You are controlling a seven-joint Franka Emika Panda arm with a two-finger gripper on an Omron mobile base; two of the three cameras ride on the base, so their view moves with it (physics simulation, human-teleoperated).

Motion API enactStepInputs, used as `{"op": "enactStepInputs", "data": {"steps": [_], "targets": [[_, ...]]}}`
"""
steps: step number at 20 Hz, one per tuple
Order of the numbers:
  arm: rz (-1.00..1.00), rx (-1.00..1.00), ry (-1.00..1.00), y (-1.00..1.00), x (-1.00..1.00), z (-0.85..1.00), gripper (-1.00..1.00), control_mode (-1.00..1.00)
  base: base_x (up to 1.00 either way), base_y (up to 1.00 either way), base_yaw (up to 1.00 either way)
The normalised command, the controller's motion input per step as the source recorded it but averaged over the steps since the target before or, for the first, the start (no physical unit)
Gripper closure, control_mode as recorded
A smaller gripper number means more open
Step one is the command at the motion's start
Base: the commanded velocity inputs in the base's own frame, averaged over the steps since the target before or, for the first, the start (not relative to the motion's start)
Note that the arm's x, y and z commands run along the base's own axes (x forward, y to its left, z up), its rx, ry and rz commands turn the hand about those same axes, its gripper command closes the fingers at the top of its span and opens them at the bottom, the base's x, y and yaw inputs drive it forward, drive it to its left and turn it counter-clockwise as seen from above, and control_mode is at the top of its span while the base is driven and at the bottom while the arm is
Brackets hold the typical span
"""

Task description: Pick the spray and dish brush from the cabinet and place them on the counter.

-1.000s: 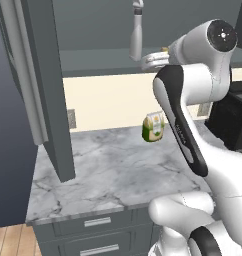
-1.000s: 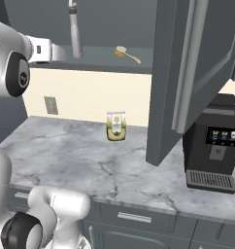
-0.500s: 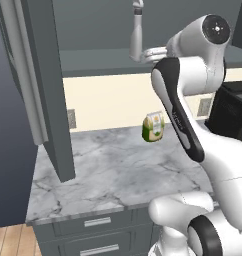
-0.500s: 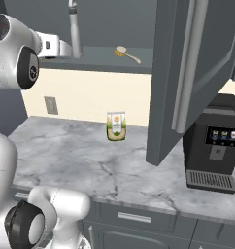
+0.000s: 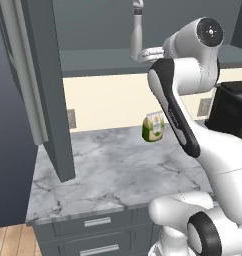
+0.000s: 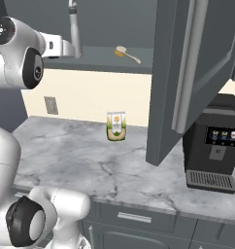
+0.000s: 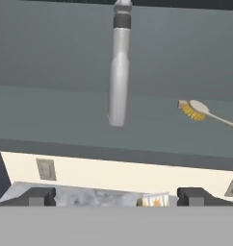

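I find the spray (image 7: 118, 72) standing upright on the grey inner shelf (image 7: 51, 120) of the cabinet (image 6: 187, 73), its trigger head cut off by the top edge in the hand view and in both base views, so I cannot make out the nozzle. The dish brush (image 7: 202, 111) lies flat on the same shelf, apart from the spray, bristle head toward the spray; the end of its handle runs out of the hand view. The gripper (image 7: 116, 196) sits in front of and above the shelf edge, level with the spray, its jaws spread wide and holding nothing; from the left base view my own arm blocks much of the shelf. Two open cabinet doors hang out over the bench (image 6: 90, 155). On the bench, by the back wall, stands a green-and-cream pouch (image 6: 116, 126), with a black coffee machine (image 6: 214, 146) farther along, partly behind the right door.
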Motion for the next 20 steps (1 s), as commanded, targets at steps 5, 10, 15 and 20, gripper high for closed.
{"op": "enactStepInputs", "data": {"steps": [5,10,15,20], "targets": [[0.00,0.00,0.02,0.00,0.48,0.01,-1.00,-1.00,0.00,0.00,0.00],[0.00,0.00,0.08,0.00,0.41,0.05,-1.00,-1.00,0.00,0.00,0.00],[0.00,0.00,0.06,0.00,0.35,0.01,-1.00,-1.00,0.00,0.00,0.00],[0.00,0.00,0.01,0.00,0.33,0.00,-1.00,-1.00,0.00,0.00,0.00]]}}
